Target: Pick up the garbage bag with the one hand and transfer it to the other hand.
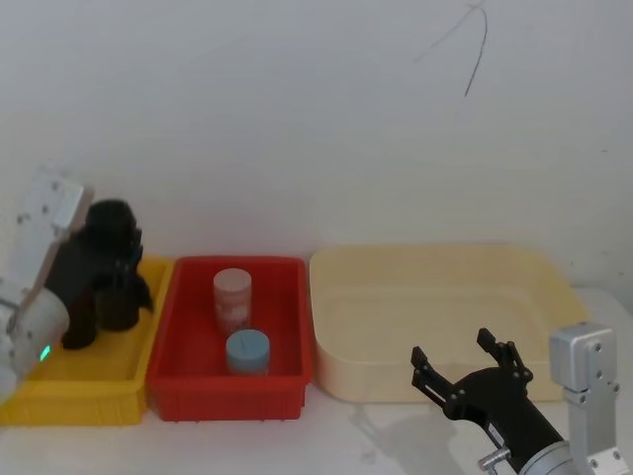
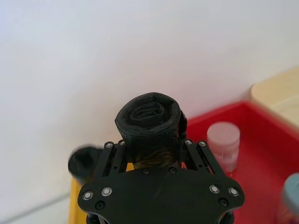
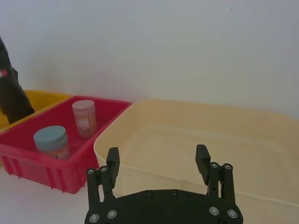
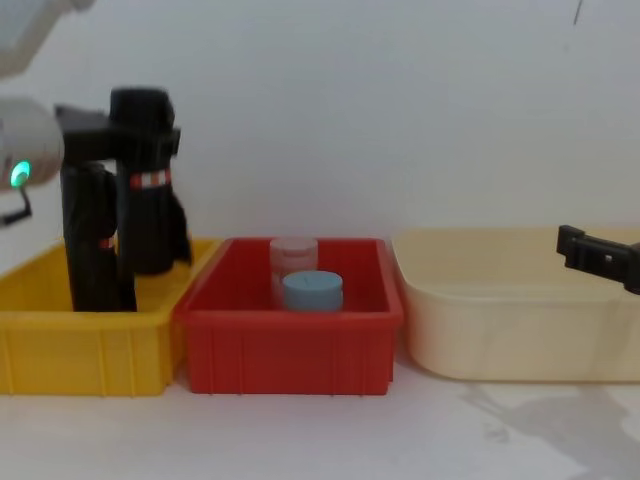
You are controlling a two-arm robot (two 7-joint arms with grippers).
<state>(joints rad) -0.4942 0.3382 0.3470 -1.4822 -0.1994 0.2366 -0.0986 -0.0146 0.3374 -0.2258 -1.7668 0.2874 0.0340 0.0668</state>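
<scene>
My head camera looks down from high at the yellow bin (image 1: 69, 406), the red bin (image 1: 227, 396) and the cream tub (image 1: 346, 376). My chest camera sits low and sees those three from the side. My left wrist camera is very close to the garbage bag (image 2: 148, 119). My right wrist camera looks past the right gripper (image 3: 159, 158) at the red bin and tub.
</scene>
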